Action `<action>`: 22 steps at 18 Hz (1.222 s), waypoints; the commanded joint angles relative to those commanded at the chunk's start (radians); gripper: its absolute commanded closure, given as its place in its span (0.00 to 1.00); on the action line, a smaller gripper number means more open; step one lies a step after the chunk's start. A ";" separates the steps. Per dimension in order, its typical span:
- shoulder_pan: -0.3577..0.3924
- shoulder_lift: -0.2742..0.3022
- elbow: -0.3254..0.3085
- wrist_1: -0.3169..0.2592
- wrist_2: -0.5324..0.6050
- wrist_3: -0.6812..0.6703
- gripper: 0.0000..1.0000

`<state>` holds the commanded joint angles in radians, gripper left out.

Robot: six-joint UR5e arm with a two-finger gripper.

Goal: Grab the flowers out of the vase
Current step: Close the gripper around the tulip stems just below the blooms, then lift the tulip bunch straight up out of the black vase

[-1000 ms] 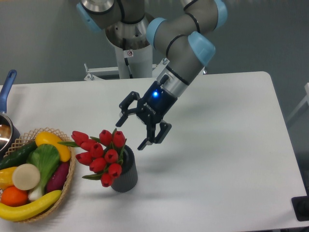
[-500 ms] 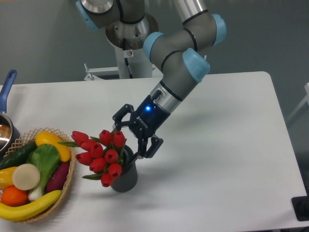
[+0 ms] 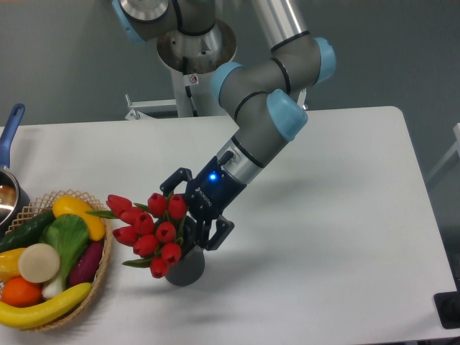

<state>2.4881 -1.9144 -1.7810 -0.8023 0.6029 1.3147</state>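
White counter point(image 3: 323, 215) under the claw, grey wall behind.
Claw point(image 3: 188, 218) spread wide, straddling the flowers point(image 3: 152, 230) over the vase point(image 3: 188, 267).

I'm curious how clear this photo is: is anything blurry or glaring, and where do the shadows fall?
In the fixed camera view, lighting is soft and even, with no strong glare on the white table. The gripper, flowers and basket look reasonably sharp, with no obvious motion blur. A faint shadow of the arm falls on the table to the right of the arm and gripper, and the dark vase casts a small one at its base.
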 joint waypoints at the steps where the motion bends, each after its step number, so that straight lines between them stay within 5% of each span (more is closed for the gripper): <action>1: 0.000 0.000 0.000 0.000 0.000 0.000 0.00; 2: 0.000 -0.002 0.000 0.000 0.000 0.000 0.03; 4: 0.000 0.000 0.000 0.000 0.000 -0.002 0.27; 9: 0.003 0.002 0.000 0.000 -0.002 -0.003 0.53; 18: 0.017 0.020 -0.003 0.000 -0.005 -0.058 0.56; 22: 0.020 0.070 0.000 0.000 -0.031 -0.142 0.56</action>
<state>2.5080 -1.8439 -1.7810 -0.8023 0.5723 1.1722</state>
